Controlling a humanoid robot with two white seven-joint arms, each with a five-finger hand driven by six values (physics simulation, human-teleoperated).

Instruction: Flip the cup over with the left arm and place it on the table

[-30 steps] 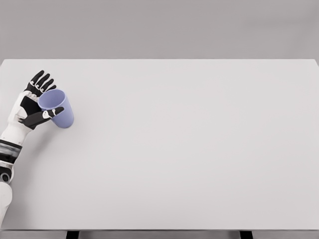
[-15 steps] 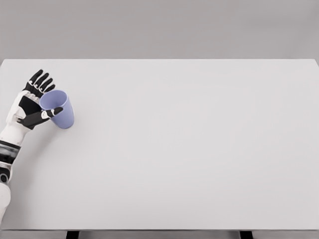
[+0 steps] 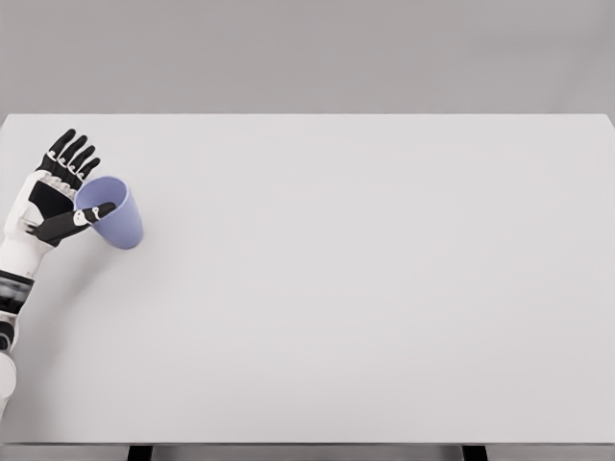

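Note:
A lavender cup (image 3: 121,227) stands on the white table (image 3: 365,288) at the far left, upright with its mouth turned up. My left hand (image 3: 75,184) is just left of it, palm facing the cup, with the four fingers (image 3: 69,154) straight, spread and off the cup's wall. Only the thumb (image 3: 85,218) still reaches across the front of the rim. The hand is open and holds nothing. The right arm does not show.
The table's left edge shows only at the far left corner. A grey wall lies behind the table's far edge.
The left hand has drawn back to the left and its fingers have come away from behind the cup. The cup has stayed in place, still upright.

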